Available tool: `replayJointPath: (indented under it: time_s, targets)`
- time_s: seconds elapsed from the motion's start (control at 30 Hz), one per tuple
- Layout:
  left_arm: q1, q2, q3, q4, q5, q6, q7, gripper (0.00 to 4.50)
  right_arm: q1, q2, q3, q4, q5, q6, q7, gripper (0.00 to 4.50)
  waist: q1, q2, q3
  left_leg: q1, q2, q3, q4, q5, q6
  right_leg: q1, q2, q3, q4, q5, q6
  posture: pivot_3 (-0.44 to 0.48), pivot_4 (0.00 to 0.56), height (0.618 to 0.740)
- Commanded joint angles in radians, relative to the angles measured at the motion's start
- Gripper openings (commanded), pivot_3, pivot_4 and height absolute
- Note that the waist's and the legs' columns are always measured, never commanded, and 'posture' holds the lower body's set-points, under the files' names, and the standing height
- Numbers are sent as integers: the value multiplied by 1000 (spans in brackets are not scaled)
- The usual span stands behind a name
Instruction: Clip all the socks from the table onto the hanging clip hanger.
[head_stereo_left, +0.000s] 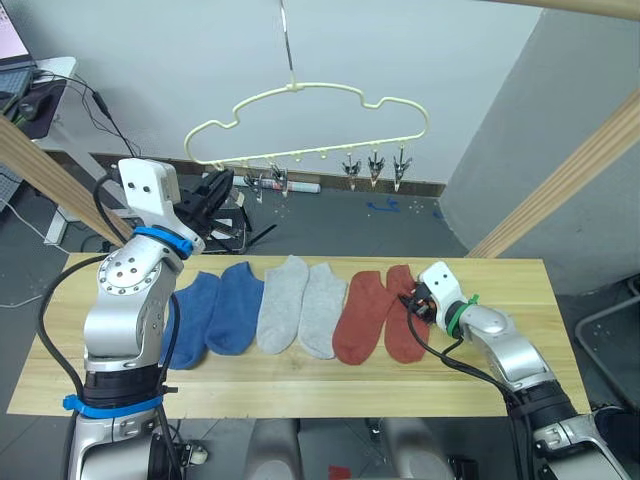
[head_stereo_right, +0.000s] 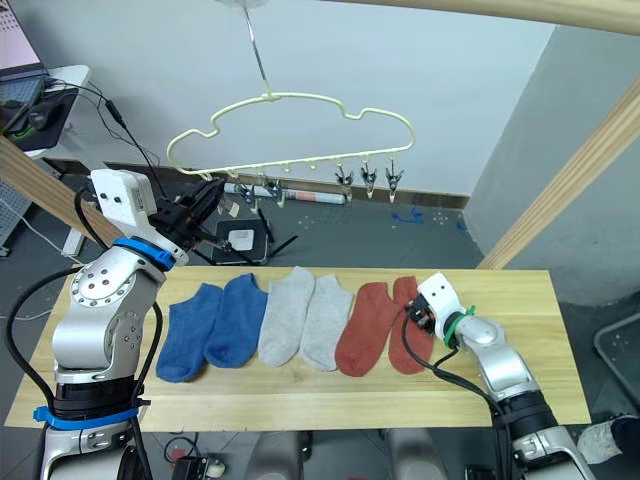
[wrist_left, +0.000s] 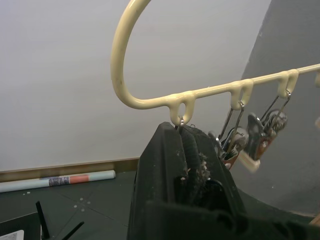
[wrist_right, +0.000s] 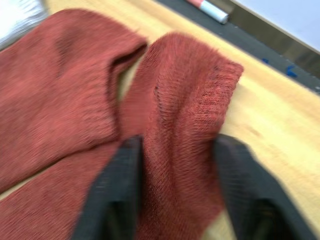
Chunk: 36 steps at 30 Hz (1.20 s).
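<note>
Right gripper (wrist_right: 175, 200) was spread open, fingers straddling the rightmost rust sock (wrist_right: 185, 130) on the table (head_stereo_left: 500, 380), pads touching fabric on both sides. Left gripper (wrist_left: 187, 165) was raised to the clip hanger (head_stereo_left: 300, 120), fingers pressed together around its leftmost clip (wrist_left: 181, 125). Six socks (head_stereo_left: 300, 305) lay side by side, long axes front-to-back, cuffs away from the robot.

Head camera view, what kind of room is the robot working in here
Probably a lab or workshop test bay, not a home: a plank table under a bare wooden pole frame, a dark floor with blue tape marks, and a cable-strewn desk beside the wall.
</note>
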<state>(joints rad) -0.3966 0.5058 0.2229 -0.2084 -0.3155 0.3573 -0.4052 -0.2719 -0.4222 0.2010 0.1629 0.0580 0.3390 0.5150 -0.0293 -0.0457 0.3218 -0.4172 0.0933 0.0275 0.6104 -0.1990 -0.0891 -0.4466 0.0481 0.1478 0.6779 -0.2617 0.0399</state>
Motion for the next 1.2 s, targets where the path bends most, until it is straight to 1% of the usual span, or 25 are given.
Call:
replayJointPath:
  time_s: [0.03,0.07,0.1,0.13,0.23,0.3,0.33,0.37,0.43,0.53,0.6,0.67,0.83,0.93,1.0,1.2]
  targets:
    - [16,12,15,-34,-12,13,-7,0,62,-33,19,-21,-26,0,42,658,0,0,0,0,0,0,0,0,0,0,0,0,0,0,0,53,354,740]
    - [18,12,19,-35,-26,34,-13,0,72,-42,16,-32,-26,-8,51,301,0,0,0,0,0,0,0,0,0,0,0,0,0,0,0,53,354,740]
    - [20,12,24,-38,-52,64,-24,0,82,-55,11,-41,-28,-23,59,40,1,0,0,0,0,0,0,0,0,0,0,0,0,0,0,70,352,740]
    - [17,6,51,-39,-123,144,-27,0,97,-78,-2,-69,-22,-37,76,40,1,0,0,0,0,0,0,0,0,0,0,0,0,0,0,70,352,740]
    - [2,7,114,-38,-266,300,-24,0,127,-122,-33,-151,10,-40,120,40,0,0,0,0,0,0,0,0,0,0,0,0,0,0,0,70,352,740]
    - [-19,32,190,-7,-412,447,-29,0,133,-125,-58,-309,128,70,180,40,-6,1,1,0,0,0,0,0,0,0,0,0,0,0,0,82,353,740]
    - [-27,49,221,8,-486,519,-39,0,124,-118,-56,-387,184,132,206,40,-12,0,2,0,0,0,0,0,0,-1,0,0,1,0,0,82,353,740]
    - [-32,62,240,19,-533,567,-46,0,116,-111,-53,-436,217,176,220,40,-19,1,2,1,1,-1,0,0,0,-1,2,0,1,0,0,78,354,740]
    - [-44,98,269,45,-606,647,-57,0,69,-62,-31,-509,272,261,210,40,-28,1,3,2,1,-4,0,0,0,-1,3,-1,3,0,0,79,351,740]
    - [-66,137,295,82,-682,724,-57,0,2,0,3,-558,315,347,195,40,-27,2,3,1,1,-7,0,0,0,-1,3,-3,3,0,0,73,352,740]
    - [-102,168,309,117,-738,776,-63,0,-80,93,54,-529,325,377,175,40,-26,0,4,0,0,-7,0,-1,-1,-1,3,-3,1,0,0,74,351,740]
    - [-133,182,315,142,-777,806,-58,0,-141,163,96,-480,318,379,170,40,-25,0,4,-1,0,-7,0,-1,-1,-2,2,-3,1,0,0,80,351,740]
    - [-148,183,324,132,-853,853,-37,0,-239,290,139,-336,292,336,159,40,-10,0,4,-8,1,-6,0,-2,-3,-9,2,-4,1,-1,-1,87,350,740]
    - [-129,181,328,105,-895,868,-19,0,-295,345,137,-263,287,305,157,40,-1,0,4,-11,2,-7,0,-2,-4,-11,2,-6,1,-1,-2,99,345,740]
    - [-116,184,329,91,-918,871,-7,0,-327,372,124,-230,289,293,157,40,0,0,4,-11,3,-8,0,-2,-8,-11,2,-8,1,0,-6,107,348,740]
    - [-81,202,320,67,-967,867,9,0,-379,407,88,-203,308,288,164,40,5,1,4,-15,3,-18,0,-1,-10,-11,1,-20,1,-1,-7,113,345,740]
